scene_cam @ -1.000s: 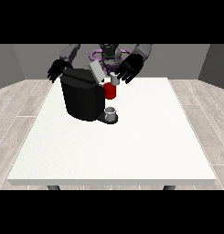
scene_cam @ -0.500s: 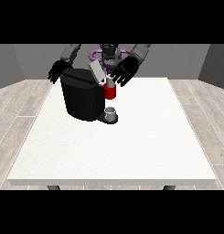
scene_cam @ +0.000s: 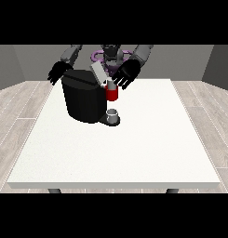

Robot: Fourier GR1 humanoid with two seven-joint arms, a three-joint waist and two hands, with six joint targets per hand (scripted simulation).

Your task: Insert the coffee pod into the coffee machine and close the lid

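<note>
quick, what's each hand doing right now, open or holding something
Hand at the view's right: holding the grey coffee pod, just above the red part of the coffee machine.
Hand at the view's left: open, holding nothing, beside the machine's top.

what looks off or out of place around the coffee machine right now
Only the lid stands out: it sticks up at a slant from the top of the coffee machine, open rather than shut. The hand at the view's right hovers just beside it. Nothing looks spilled or knocked over; the small cup sits upright under the red part.
</note>
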